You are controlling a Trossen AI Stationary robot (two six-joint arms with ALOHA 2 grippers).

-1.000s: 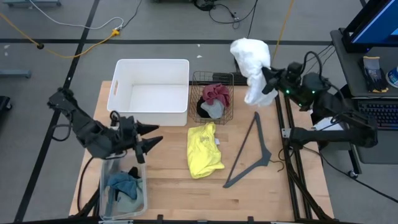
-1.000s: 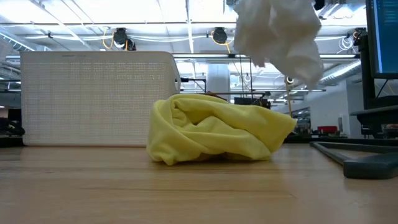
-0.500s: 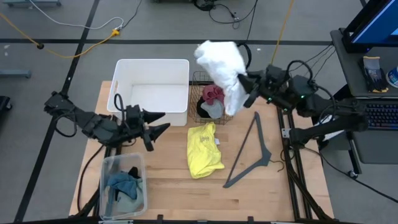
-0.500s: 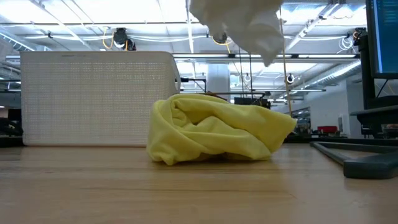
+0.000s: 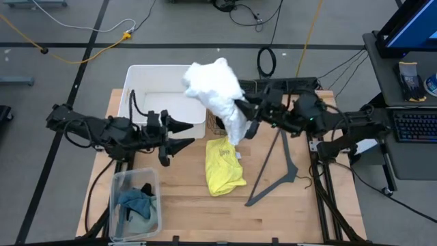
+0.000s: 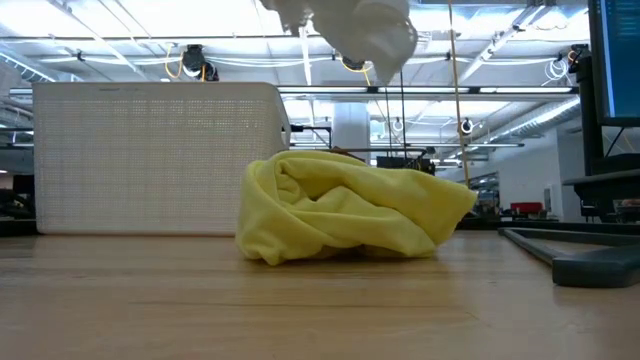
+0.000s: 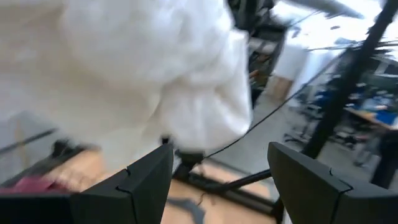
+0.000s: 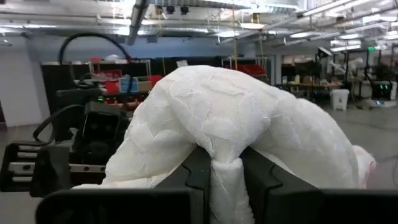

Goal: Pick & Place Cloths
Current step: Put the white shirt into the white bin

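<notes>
My right gripper [image 5: 242, 111] is shut on the large white cloth [image 5: 212, 89], held high over the right end of the white bin [image 5: 153, 85] and the wire basket [image 5: 220, 124]. In the low view only the cloth's lower end [image 6: 352, 24] shows, at the top. A crumpled yellow cloth [image 5: 224, 163] lies on the table in the middle. A blue-teal cloth [image 5: 137, 203] lies in the clear tub [image 5: 116, 205] at the near left. My left gripper [image 5: 181, 135] stands open and level left of the yellow cloth, pointing at the white cloth [image 7: 143, 74]. My right gripper pinches a gathered fold of the white cloth [image 8: 226, 182] between its two fingers [image 8: 198, 171]. The fingers come about level from the table's right. The cloth is lifted clear of everything; it bulges up over the fingers and droops below them, slack.
A dark grey hanger [image 5: 276, 168] lies on the table's right part. A maroon cloth [image 7: 31, 185] shows in the wire basket. Bare wood lies along the near edge, in front of the yellow cloth [image 6: 350, 220].
My right gripper has swung from beyond the table's far right corner toward the left, carrying the white cloth over the wire basket to the bin's right end, rising a little. My left gripper has moved off the clear tub toward the far edge and turned toward the right.
</notes>
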